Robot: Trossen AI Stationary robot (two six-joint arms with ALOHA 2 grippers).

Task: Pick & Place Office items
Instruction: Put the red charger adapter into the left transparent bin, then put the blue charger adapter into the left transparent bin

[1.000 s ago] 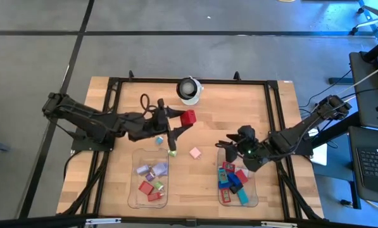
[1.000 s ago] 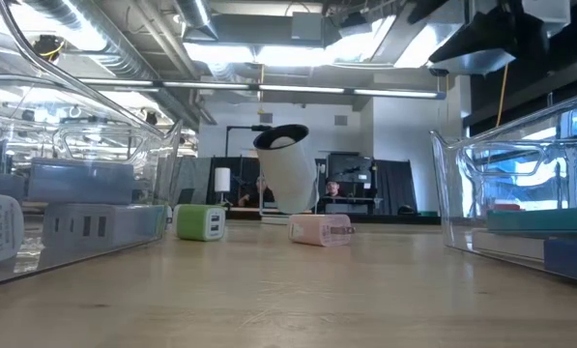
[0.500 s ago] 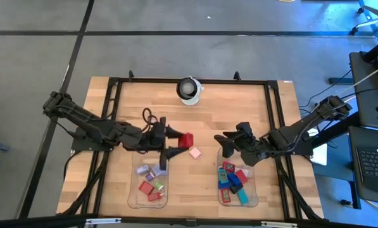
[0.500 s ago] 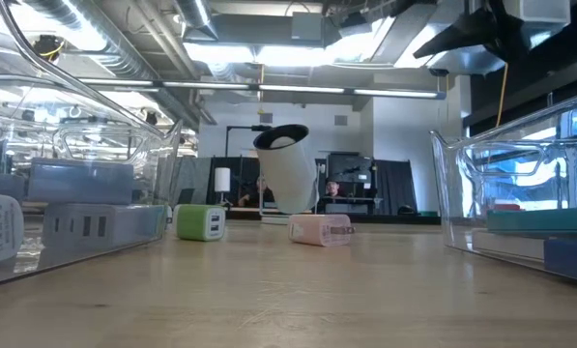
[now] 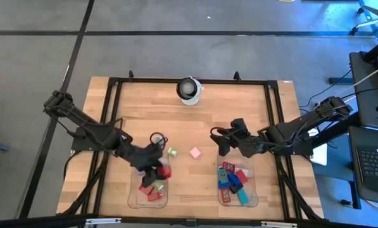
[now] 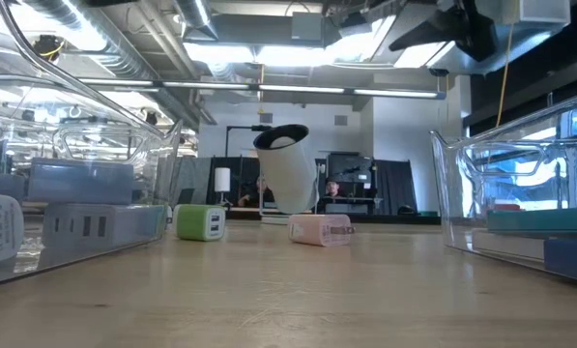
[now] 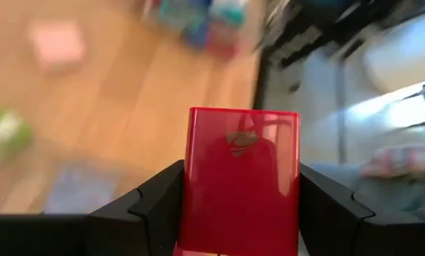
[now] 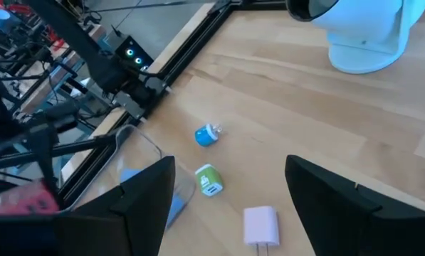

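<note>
Red block (image 7: 242, 181) clamped in left gripper (image 5: 158, 166) jaws above left tray (image 5: 133, 193); right gripper (image 8: 230, 186) jaws apart beside it.

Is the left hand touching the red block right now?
Touching. The left wrist view shows the red block clamped between the left hand's two dark fingers, one against each side.

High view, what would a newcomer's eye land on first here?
Probably the left gripper, shut on a red block above the left tray. Next, the white-and-black camera dome at the table's far edge, and the open right gripper hovering near a pink block.
</note>
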